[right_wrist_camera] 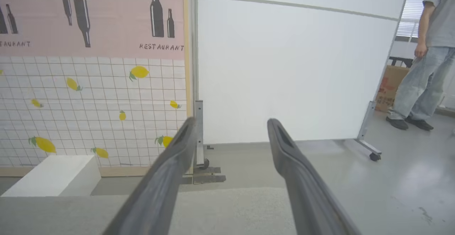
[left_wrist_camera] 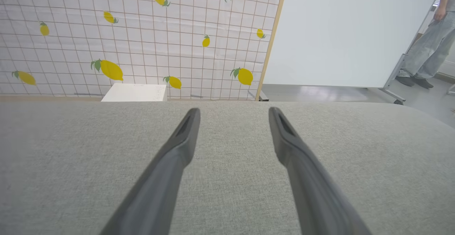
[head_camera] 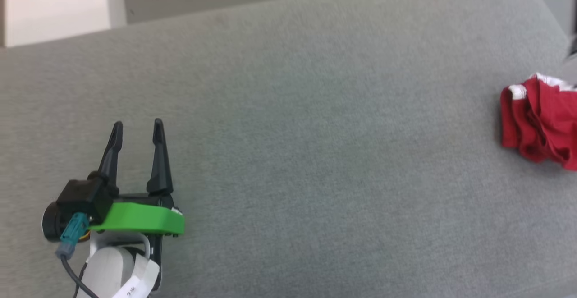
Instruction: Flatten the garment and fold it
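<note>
Head view: the garment (head_camera: 538, 122) lies crumpled in a red heap at the right edge of the grey upholstered surface (head_camera: 315, 108), with a strip of white trim showing along its top. The picture's right border cuts it off, so its full outline cannot be told. No gripper touches it.

The left gripper (head_camera: 137, 129) is well apart from it, over the near left part of the surface. Its two dark fingers are spread and point toward the far edge. In the left wrist view the left gripper (left_wrist_camera: 233, 113) stands wide open above bare grey fabric, with nothing between its fingers.

In the right wrist view the right gripper (right_wrist_camera: 231, 123) is also wide open and holds nothing. It points out past the surface's far edge toward the room.

Beyond that edge a white block (right_wrist_camera: 53, 172) sits on the floor before a tiled panel printed with lemons (left_wrist_camera: 142, 32). A plain white partition (right_wrist_camera: 284, 68) on castors stands beside the panel. A person (right_wrist_camera: 423, 68) in jeans stands past the partition, near a cardboard box (right_wrist_camera: 389, 85).
</note>
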You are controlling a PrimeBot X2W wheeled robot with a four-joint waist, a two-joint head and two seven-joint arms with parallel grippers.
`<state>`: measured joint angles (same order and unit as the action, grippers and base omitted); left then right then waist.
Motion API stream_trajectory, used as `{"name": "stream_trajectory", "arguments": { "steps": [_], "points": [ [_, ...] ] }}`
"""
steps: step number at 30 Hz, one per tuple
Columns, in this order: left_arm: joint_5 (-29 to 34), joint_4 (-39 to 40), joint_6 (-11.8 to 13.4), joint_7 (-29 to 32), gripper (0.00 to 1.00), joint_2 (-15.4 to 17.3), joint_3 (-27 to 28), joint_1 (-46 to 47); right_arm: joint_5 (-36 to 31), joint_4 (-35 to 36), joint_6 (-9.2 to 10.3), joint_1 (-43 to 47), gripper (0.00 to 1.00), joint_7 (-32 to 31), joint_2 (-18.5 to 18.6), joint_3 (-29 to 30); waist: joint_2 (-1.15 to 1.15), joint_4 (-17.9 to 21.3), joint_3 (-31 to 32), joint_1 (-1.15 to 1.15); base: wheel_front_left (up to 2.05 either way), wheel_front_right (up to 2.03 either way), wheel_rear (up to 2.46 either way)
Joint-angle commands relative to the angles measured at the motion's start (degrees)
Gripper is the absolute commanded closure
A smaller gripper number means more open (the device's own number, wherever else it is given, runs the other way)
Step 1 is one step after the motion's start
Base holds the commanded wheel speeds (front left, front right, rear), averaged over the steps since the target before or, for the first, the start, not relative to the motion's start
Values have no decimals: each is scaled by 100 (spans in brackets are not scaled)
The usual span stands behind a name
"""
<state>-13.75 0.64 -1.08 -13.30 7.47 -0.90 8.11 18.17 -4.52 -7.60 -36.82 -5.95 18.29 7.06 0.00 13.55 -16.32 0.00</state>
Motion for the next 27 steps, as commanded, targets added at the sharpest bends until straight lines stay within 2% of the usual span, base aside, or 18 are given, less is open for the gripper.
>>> {"name": "stream_trajectory", "arguments": {
  "steps": [1,8,12,17,27],
  "points": [
    [-86,-7,63,-60,0,-30,57,-81,-23,165,11,244,0,137,-155,-93,0,-414,613,0,0,0,0],
    [-203,-62,183,-124,0,-139,175,-359,-276,697,11,1121,0,777,-990,-200,0,-830,1075,0,0,0,0],
    [-248,-86,228,-141,0,-180,215,-485,-368,784,11,1631,0,1088,-1334,-213,0,-1009,1249,0,0,0,0],
    [-226,-140,264,-153,0,-205,211,-598,-503,640,11,2230,0,1385,-1504,-210,0,-1197,1422,0,0,0,0],
    [23,-400,309,-82,0,-107,-18,-740,-557,77,11,3168,0,1623,-1539,-519,0,-1376,1635,0,0,0,0]
  ]
}}
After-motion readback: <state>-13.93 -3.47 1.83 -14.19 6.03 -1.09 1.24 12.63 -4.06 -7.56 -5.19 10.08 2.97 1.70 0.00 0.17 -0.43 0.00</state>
